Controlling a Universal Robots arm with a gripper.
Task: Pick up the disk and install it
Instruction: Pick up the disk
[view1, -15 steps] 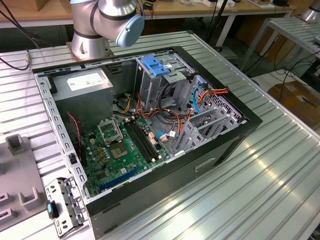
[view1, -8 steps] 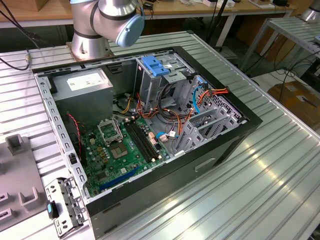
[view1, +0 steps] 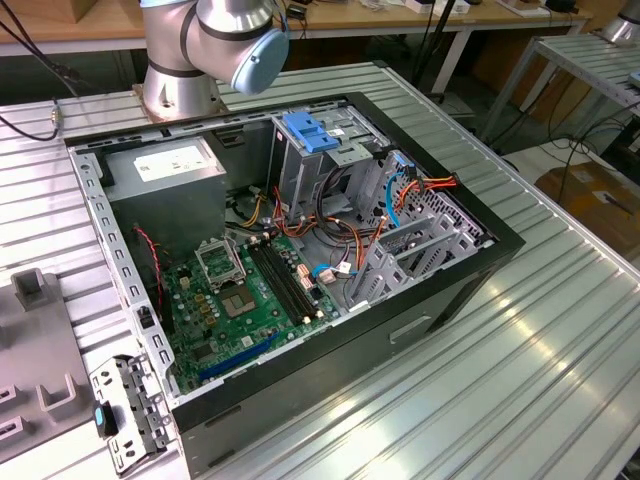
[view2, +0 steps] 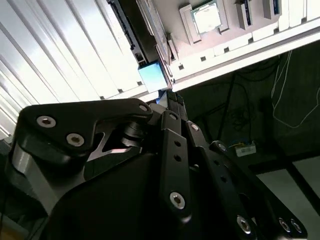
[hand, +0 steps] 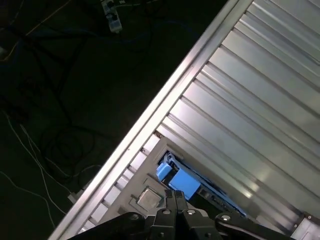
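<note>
- In the exterior view, lying open on the ribbed tabletop (view1: 560, 380): a black computer case (view1: 420, 310), set roughly mid-tabletop, side panel off.
- Inside it: a green motherboard (view1: 240, 295) on the case floor, a grey metal box (view1: 165, 170) with a white sticker in the far corner toward the exterior view's left, and a grey cage (view1: 300, 170) with a blue handle just beside that box.
- Bolted near the tabletop's far edge, behind the case: the base of the arm (view1: 180, 90).
- At the tabletop's edge on the exterior view's left: a grey fixture tray (view1: 35, 340).
- In the second wrist view, hanging close over the disk (view2: 152, 76): the pincer (view2: 172, 102), tips just at the blue rail end.
- The pincer is fully shut, and has hold of nothing.
- Lying along the seam between ribbed tabletop and a pale tray (view2: 240, 42): the disk, near the tabletop's edge, with dark floor (view2: 260, 115) beyond.
- Seated in the same tray, near the disk: a square silver chip (view2: 206, 17).
- In the first wrist view, the same layout: the disk's blue rail (hand: 182, 182) just beside the pincer's tips, close to the tabletop's edge.
</note>
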